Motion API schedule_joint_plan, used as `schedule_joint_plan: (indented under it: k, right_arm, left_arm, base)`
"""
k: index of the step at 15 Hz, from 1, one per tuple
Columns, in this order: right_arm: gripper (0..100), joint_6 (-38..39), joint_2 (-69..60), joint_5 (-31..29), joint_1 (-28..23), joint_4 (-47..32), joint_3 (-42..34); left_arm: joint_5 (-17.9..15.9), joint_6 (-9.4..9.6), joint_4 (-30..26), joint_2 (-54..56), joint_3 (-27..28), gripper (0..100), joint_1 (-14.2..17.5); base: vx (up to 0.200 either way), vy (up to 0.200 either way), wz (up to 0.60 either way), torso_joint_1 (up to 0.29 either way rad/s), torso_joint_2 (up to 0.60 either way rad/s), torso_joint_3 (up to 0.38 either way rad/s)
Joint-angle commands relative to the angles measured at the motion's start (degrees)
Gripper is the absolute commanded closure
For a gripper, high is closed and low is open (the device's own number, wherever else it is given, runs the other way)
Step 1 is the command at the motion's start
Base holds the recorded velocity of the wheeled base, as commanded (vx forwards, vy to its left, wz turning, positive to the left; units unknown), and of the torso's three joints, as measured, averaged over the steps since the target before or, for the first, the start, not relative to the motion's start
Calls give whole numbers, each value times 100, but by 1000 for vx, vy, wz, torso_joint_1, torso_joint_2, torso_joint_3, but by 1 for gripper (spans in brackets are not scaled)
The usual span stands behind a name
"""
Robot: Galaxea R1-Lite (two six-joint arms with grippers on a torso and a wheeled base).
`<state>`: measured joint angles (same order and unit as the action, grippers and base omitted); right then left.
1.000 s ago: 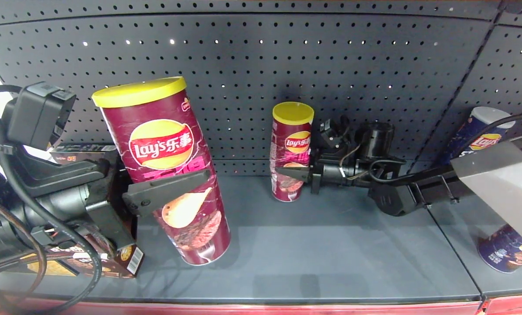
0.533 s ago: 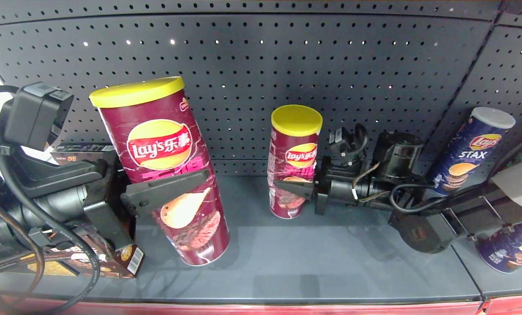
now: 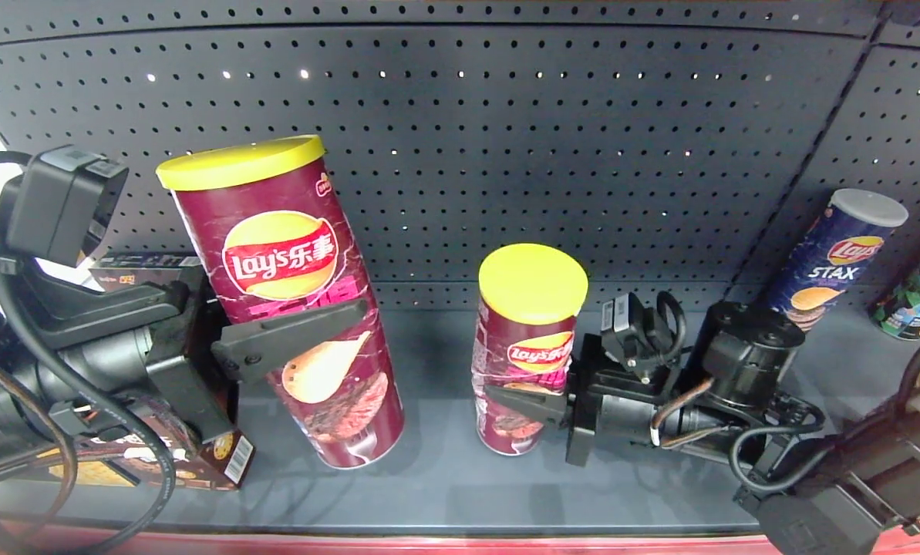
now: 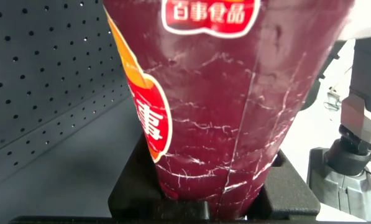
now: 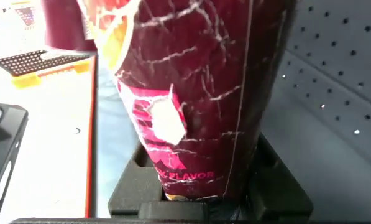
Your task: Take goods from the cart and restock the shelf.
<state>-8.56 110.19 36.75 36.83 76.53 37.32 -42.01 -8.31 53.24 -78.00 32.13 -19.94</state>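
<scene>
The left gripper (image 3: 298,339) is clamping the tilted large can (image 3: 274,231) at mid-body. The right gripper (image 3: 525,405) is clamping the small can (image 3: 533,339), with the lid above its fingers.

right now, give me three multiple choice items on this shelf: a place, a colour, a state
1. Where is the blue can? A. right side, by the pegboard B. flat at the front C. left side
2. Lid colour of the two maroon cans? A. white B. yellow C. red
3. The right gripper is? A. open B. shut on a maroon can C. shut on the blue can
A: it stands at the right, at the back. B: both lids show yellow. B: its fingers clamp that can.
</scene>
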Motion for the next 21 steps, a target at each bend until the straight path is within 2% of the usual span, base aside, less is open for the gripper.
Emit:
schedule_joint_plan:
  k: [1, 9, 10, 16, 21]
  right_arm:
    - [100, -23, 161, -10, 26, 151, -313]
    - [100, -41, 459, -10, 88, 398, -550]
    - [0, -41, 477, -10, 132, 406, -559]
    - [0, -49, 213, -90, 61, 398, -682]
    - [0, -49, -692, -90, -422, 371, -1288]
  left_arm:
    - [0, -4, 3, 4, -5, 100, -1]
    - [0, -4, 3, 65, -76, 100, -1]
    - [0, -4, 3, 74, -76, 100, -1]
    - [0, -12, 3, 83, -76, 100, -1]
    - [0, -12, 3, 83, -128, 100, -1]
  base:
    - [0, 0, 0, 0, 0, 0]
    - [0, 0, 0, 0, 0, 0]
    - [0, 0, 0, 0, 0, 0]
    - [0, 0, 0, 0, 0, 0]
    - [0, 0, 0, 0, 0, 0]
